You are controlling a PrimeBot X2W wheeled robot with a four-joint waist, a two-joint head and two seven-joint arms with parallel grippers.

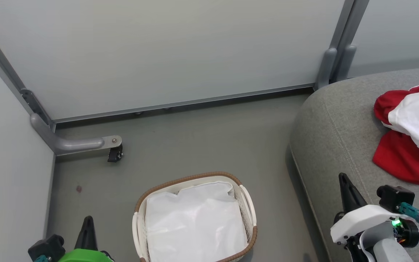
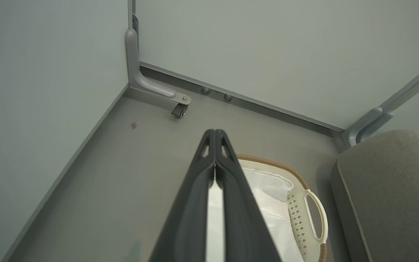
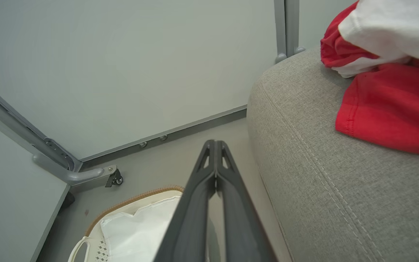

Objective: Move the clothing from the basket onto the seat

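From my station one of the biggest things on screen is the large grey fabric-upholstered sofa seat (image 1: 340,138), with its rounded corner and a stitched seam running down its edge. The red sports jersey clothing (image 1: 409,145) lies on top of that cushion toward the right of the head view. It is bunched in a loose heap, a white panel with a thin red stripe folded over the plain red fabric, and its right part runs off the edge of the picture.

The small oval white plastic basket (image 1: 191,177), with a brown woven rim and white handles, stands on the grey floor (image 1: 202,138) just beside the seat and well apart from the clothing. A crumpled white liner (image 1: 195,222) lies inside it.

My left end effector (image 2: 215,135) has its two long dark fingers pressed together at the tips. In the head view it sits low at the left, pointing up the view over the floor beside the basket.

My right end effector (image 3: 215,145) is likewise closed tip to tip. Its white wrist housing hangs over the seat's front edge, near the clothing's lower hem but not touching it.
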